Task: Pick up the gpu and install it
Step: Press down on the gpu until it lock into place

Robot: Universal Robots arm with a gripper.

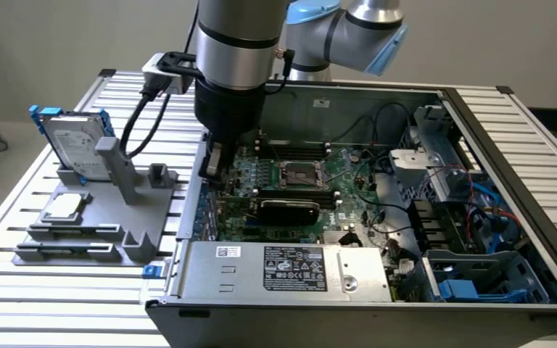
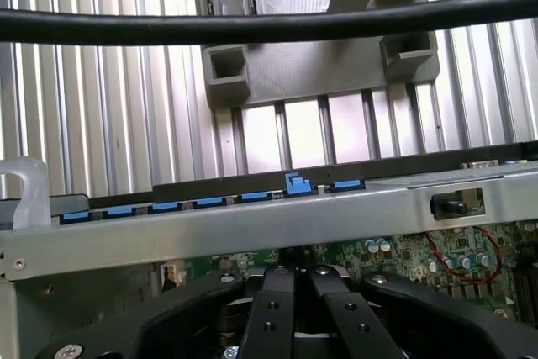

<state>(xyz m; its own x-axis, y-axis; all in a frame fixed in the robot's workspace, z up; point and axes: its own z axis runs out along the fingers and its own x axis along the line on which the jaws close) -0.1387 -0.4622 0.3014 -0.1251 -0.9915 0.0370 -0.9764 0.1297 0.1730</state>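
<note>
**With the gripper closed inside the case, the gpu sits low on the board**

Because the gripper (image 1: 212,177) has its fingers pressed together and pinches nothing, the step in hand looks like seating the card, not carrying it. The gpu (image 1: 290,210) lies in the middle of the exterior view with its black rounded shroud facing the camera, down among the board's slots. The gripper tip stands just beside its end on the exterior view's left; whether they touch I cannot tell.

To do this well, I judge that any push should go straight down on the card's edge, not on the shroud. It should be kept gentle, so that the card goes down level and does not tip out of its slot. The bracket end near the case wall should also line up.

The computer case (image 1: 376,319) fills the lower right of the exterior view:
- Nearest the camera is the silver power supply (image 1: 278,268).
- A blue drive cage (image 1: 487,279) sits in the lower right corner.
- Behind these is the gpu.
- Farther back is the processor socket (image 1: 298,174).

On the bench (image 1: 27,290), at the exterior view's left, a grey holder (image 1: 128,210) carries the small square chip (image 1: 66,206) lying flat. Behind the chip, the hard drive (image 1: 70,141) stands upright in its blue frame.

In the wrist view the gripper (image 2: 294,292) shows closed black fingers over the green board, just inside the silver case wall.
</note>
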